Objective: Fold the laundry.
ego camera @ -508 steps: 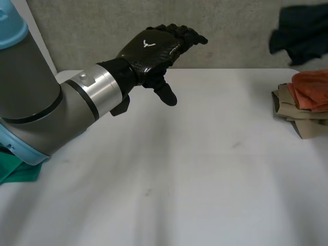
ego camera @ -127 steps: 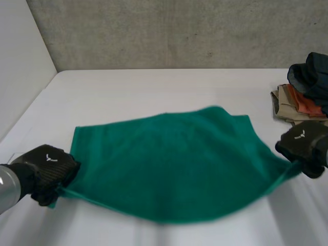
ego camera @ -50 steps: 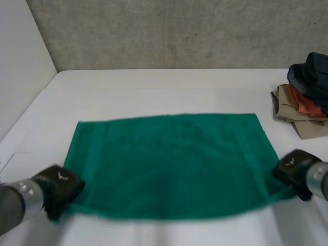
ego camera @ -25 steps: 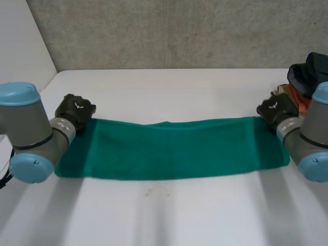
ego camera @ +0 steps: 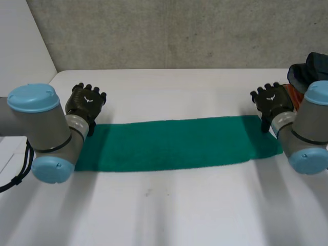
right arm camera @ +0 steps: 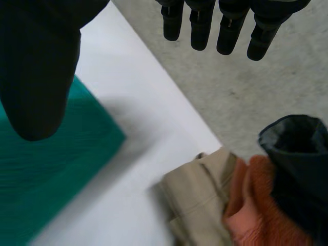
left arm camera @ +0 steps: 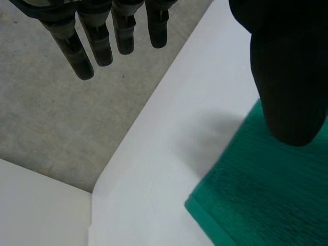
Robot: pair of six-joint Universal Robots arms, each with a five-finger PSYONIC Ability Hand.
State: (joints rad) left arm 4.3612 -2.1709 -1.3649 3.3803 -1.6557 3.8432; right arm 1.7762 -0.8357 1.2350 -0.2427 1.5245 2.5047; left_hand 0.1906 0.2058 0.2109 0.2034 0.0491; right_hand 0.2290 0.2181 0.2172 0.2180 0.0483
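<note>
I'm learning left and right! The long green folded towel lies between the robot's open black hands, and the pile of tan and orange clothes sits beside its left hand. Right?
No: the pile of tan and orange clothes sits beside the right hand, as the right wrist view shows. The rest is right.

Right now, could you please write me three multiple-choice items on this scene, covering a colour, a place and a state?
1. The folded towel is: A red; B green; C white.
2. The clothes pile lies: A on the towel; B beside the right hand; C under the towel.
3. The left hand and the right hand are: A open; B shut on the towel; C shut, holding nothing.
Answers: 1 B, the strip is plainly green. 2 B, the pile lies close by that hand, off the towel. 3 A, each wrist view shows straight fingers gripping nothing.
</note>
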